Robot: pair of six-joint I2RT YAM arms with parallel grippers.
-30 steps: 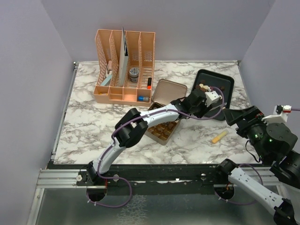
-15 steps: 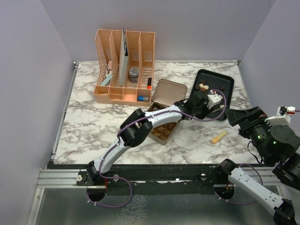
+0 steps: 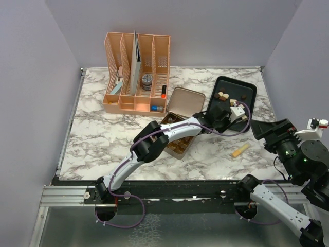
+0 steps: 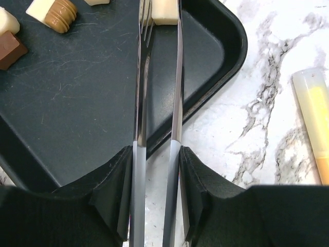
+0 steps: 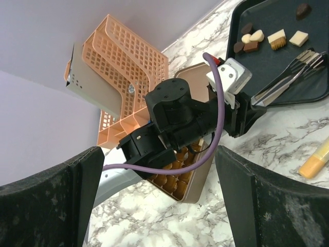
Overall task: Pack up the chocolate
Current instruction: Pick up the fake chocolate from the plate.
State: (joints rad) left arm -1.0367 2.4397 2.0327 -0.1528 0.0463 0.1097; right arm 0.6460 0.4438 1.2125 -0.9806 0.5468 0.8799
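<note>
From above, the left gripper reaches over the black tray, where loose chocolate lies; the gold tin is mostly empty. Left wrist: narrow jaws flank a cream piece, pinched or not I cannot tell; squeeze gently, lift straight. Right wrist: the right gripper gapes wide, empty

Enclosure: three plain pale lavender walls, matte, unmarked. The back wall meets the left side wall and the right side wall at straight vertical corners.

Work surface: a rectangular white tabletop with grey marble veining, reaching the back wall. A thin silver metal strip runs along its left edge.

Near edge: a silver slotted aluminium rail lies across the front, with a dull grey metal surface below it.

Fixture: a peach perforated plastic desk organiser stands upright at the back left of the tabletop.

Lighting: even and diffuse, with only soft shadows. The light source is out of view.
</note>
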